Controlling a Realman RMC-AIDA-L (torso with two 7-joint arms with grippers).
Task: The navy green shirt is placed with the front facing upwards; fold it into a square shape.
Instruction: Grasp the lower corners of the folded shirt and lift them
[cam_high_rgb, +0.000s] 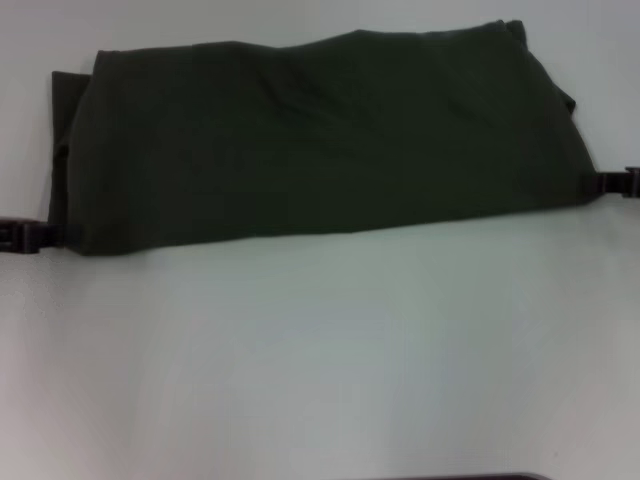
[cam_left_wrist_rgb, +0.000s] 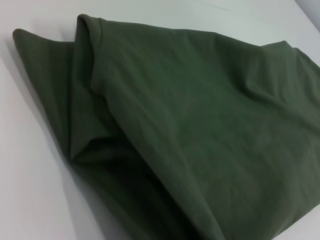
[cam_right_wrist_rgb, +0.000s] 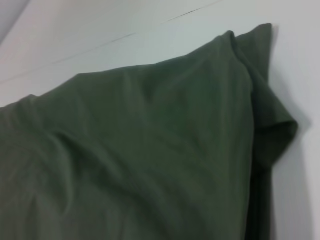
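From the head view, the navy green shirt (cam_high_rgb: 320, 140) lies folded into a wide band across the far part of the white table (cam_high_rgb: 320, 350), plain side up, no lettering showing. The left gripper (cam_high_rgb: 22, 236) sits at the band's near left corner and the right gripper (cam_high_rgb: 618, 182) at its right end, each just touching or meeting the cloth edge. Only dark stubs show, but both pincers are closed, the right one most likely clamped on fabric.

In the left wrist view the shirt (cam_left_wrist_rgb: 200, 125) shows stacked layers with a rolled fold edge and soft creases. It looks like a light, limp knit that will sag and drag rather than hold shape.

In the right wrist view the shirt (cam_right_wrist_rgb: 150, 150) ends in a doubled corner with a loose flap curling out. The best hold is probably at the end corners, pinching all layers together so that none slips free.
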